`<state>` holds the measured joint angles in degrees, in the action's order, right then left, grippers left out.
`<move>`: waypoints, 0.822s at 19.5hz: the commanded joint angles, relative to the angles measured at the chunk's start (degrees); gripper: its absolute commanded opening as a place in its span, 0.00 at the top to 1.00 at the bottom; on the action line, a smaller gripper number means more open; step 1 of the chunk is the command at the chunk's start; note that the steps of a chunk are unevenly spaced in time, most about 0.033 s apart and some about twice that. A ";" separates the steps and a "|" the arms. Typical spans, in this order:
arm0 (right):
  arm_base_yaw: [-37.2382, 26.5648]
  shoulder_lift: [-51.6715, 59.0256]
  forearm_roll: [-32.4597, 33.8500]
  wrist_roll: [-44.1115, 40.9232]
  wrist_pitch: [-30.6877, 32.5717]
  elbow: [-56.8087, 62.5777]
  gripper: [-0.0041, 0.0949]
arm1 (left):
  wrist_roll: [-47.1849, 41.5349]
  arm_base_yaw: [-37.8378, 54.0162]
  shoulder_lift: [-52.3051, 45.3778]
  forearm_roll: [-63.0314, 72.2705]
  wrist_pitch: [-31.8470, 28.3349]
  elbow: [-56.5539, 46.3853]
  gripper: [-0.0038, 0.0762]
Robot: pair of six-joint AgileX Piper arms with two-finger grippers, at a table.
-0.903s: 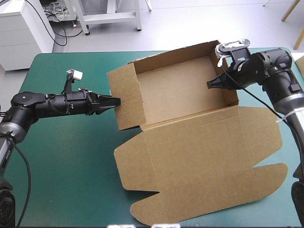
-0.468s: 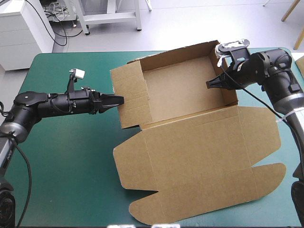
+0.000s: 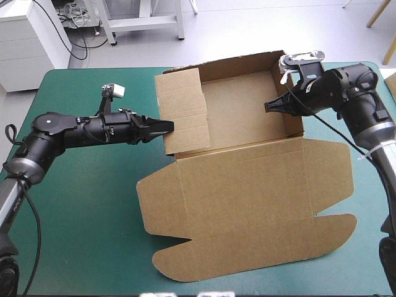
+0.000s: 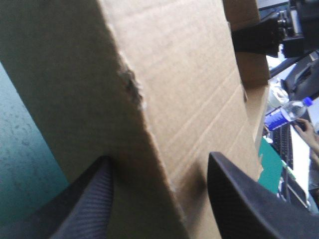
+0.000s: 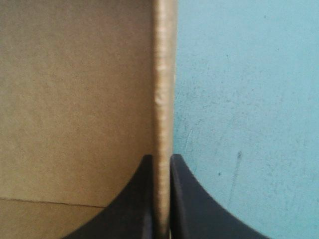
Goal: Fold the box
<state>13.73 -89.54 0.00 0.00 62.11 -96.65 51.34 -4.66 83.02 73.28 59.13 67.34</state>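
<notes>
Two walls of the box [image 3: 247,185] are met: right gripper [image 5: 161,158] pinched nearly closed on one edge; left gripper [image 4: 159,159] spread wide astride another (contact hard to see).

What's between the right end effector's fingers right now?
One raised wall of the box, edge-on, pinched by the right end effector; the right wrist view shows it.

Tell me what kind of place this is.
Probably a robotics lab: the left gripper and right gripper work a box on a table, with a white cabinet and loose cables beyond.
</notes>
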 commanded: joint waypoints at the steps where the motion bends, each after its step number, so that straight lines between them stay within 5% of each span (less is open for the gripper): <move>1: 4.41 1.87 4.29 -3.82 -4.25 -1.58 0.98 | -5.51 -2.92 -2.35 -1.33 -4.63 4.86 0.45; 13: 17.41 1.65 10.05 -12.22 -8.34 -1.58 0.98 | -44.35 -12.00 -1.43 -51.58 -12.00 11.79 0.54; 16: 18.09 1.17 9.27 -12.60 -7.97 -1.58 0.98 | -46.56 -13.27 0.01 -53.78 -12.02 12.78 0.72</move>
<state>30.80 -90.46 13.17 -12.76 58.91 -96.54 6.75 -16.80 83.96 18.24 50.42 77.60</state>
